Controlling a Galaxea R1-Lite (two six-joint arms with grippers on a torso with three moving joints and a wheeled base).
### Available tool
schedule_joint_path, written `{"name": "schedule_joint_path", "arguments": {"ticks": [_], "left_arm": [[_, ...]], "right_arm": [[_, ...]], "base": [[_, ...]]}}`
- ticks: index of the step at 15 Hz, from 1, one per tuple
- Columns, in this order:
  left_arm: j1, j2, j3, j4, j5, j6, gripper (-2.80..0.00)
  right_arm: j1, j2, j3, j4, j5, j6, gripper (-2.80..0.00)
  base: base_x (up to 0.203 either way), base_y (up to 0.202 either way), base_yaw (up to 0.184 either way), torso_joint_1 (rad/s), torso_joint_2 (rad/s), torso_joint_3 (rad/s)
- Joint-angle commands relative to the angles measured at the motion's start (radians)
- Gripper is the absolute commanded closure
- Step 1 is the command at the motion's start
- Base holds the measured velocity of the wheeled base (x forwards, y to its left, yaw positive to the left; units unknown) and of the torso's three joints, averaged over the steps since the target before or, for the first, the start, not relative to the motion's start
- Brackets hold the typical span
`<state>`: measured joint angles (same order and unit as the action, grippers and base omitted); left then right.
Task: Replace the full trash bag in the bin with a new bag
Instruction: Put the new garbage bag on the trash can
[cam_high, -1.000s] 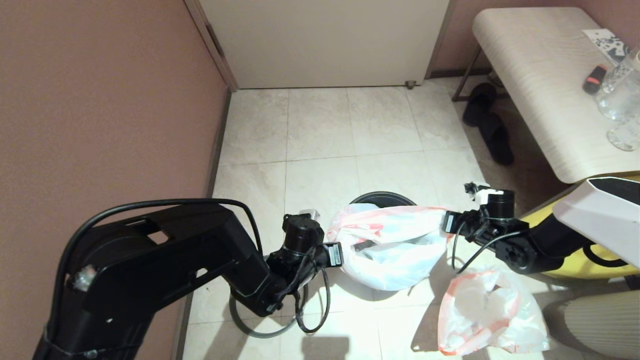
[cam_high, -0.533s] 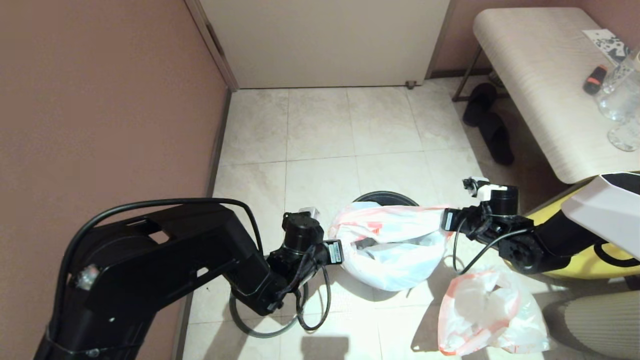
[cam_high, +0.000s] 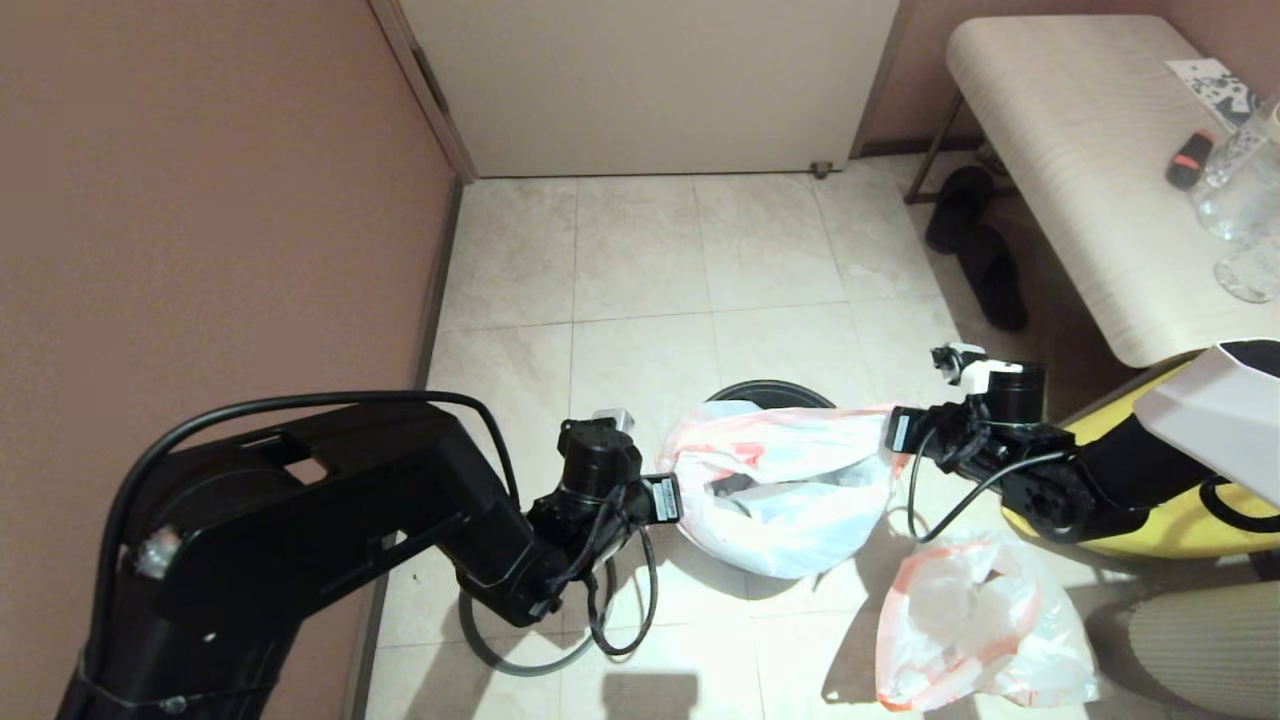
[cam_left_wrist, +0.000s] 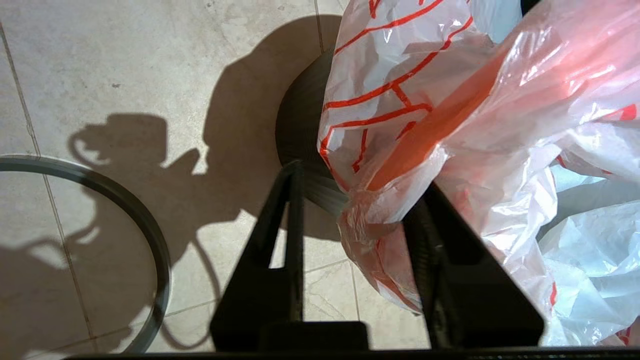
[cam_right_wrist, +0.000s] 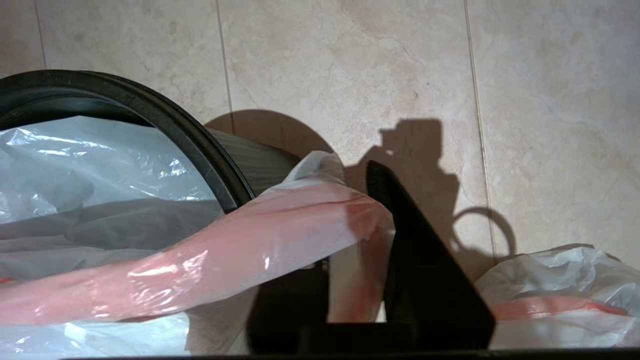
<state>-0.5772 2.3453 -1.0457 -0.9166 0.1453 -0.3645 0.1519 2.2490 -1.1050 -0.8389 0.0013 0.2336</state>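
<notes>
New bag (cam_high: 780, 490) draped over bin (cam_high: 768, 394), red print unreadable. Left pincer (cam_left_wrist: 350, 220) parted, hem between its fingers. Right pincer (cam_right_wrist: 360, 260) slightly parted around hem. Full trash bag (cam_high: 980, 630) on floor, right.

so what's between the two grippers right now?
The thin white plastic bag with pink hem, stretched from left gripper to right gripper over the round black bin; seen in the head view.

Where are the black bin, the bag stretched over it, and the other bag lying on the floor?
bin (cam_high: 768, 392): head view, far rim.
new bag (cam_high: 790, 500): head view, sagging white middle.
full trash bag (cam_high: 975, 630): head view, crumpled white body.
</notes>
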Motion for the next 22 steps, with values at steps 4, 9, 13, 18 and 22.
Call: {"name": "schedule_joint_path", "arguments": {"ticks": [4,9,13,18,22], "left_arm": [[0.002,-0.015,0.01,-0.003,0.0,0.001,-2.8],[-0.066,-0.169,0.114,0.026,-0.006,0.02,-2.8],[-0.171,-0.2,0.117,0.076,-0.006,0.013,-2.8],[-0.2,-0.192,0.116,0.084,-0.002,0.012,0.0],[-0.239,-0.197,0.014,0.31,0.014,-0.089,0.0]], "right_arm": [[0.027,-0.062,0.02,0.077,0.007,-0.017,-2.8],[0.055,-0.291,-0.013,0.618,0.047,-0.133,-2.8],[0.043,-0.416,-0.056,0.854,0.025,-0.225,-2.8],[0.032,-0.421,-0.076,0.872,-0.003,-0.223,0.0],[0.024,-0.419,-0.086,0.871,-0.003,-0.211,0.0]], "base": [[0.0,0.0,0.0,0.0,0.0,0.0],[0.0,0.0,0.0,0.0,0.0,0.0],[0.0,0.0,0.0,0.0,0.0,0.0],[0.0,0.0,0.0,0.0,0.0,0.0],[0.0,0.0,0.0,0.0,0.0,0.0]]}}
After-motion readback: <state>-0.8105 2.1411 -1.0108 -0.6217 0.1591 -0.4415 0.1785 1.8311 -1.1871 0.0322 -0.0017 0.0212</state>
